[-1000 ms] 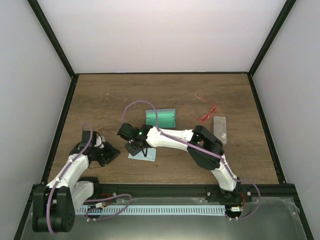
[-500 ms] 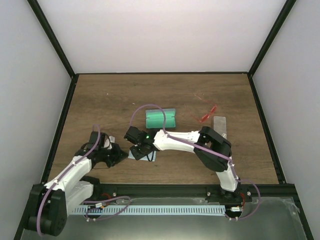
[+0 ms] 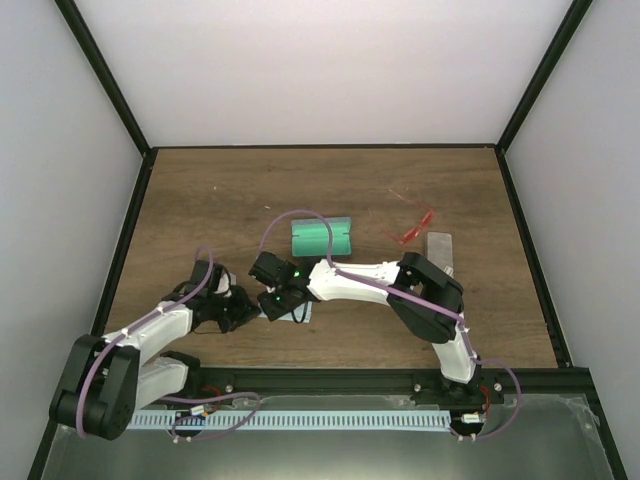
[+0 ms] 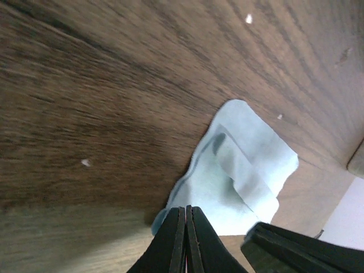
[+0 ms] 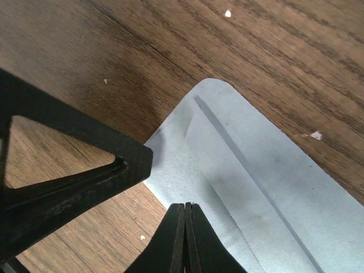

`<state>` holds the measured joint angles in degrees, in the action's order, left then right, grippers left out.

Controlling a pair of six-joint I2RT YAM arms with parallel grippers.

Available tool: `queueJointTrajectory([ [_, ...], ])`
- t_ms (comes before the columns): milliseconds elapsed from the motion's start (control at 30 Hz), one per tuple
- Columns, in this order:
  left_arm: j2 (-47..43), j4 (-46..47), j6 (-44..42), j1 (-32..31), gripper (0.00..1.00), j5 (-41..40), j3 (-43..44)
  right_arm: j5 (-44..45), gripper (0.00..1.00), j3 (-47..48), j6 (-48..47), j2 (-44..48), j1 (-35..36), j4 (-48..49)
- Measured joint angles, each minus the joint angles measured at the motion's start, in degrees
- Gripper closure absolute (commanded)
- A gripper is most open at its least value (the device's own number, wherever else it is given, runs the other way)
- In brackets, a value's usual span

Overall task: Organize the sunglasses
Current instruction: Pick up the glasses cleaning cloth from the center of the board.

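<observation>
The red-orange sunglasses [image 3: 415, 229] lie at the table's right, with faint pink temples, far from the grippers. Both grippers meet at a pale teal cloth [image 3: 298, 313] near the front. My left gripper [image 3: 250, 308] is shut, its tips [image 4: 186, 208] over the cloth. My right gripper [image 3: 277, 303] is shut too, with its tips [image 5: 185, 205] on the edge of the cloth [image 5: 267, 187]. The cloth is rumpled, with one fold across it.
An open green-lined case [image 3: 322, 237] sits just behind the cloth. A grey oblong case [image 3: 440, 255] lies at the right beside the red-orange pair. The right arm's elbow [image 3: 425, 290] reaches across the table's middle front.
The left arm edged slightly right toward the cloth. Both grippers closed at the cloth's edge, and the right gripper shifted slightly right.
</observation>
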<state>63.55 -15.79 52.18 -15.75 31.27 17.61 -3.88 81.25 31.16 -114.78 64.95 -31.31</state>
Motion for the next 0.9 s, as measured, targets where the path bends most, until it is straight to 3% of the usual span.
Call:
queueJointTrajectory([
  [900,3.0,1.0,-2.0,0.0,0.95,-0.7,0.3,-2.1,0.99,-0.7,1.5,-2.1,-1.0,1.2],
])
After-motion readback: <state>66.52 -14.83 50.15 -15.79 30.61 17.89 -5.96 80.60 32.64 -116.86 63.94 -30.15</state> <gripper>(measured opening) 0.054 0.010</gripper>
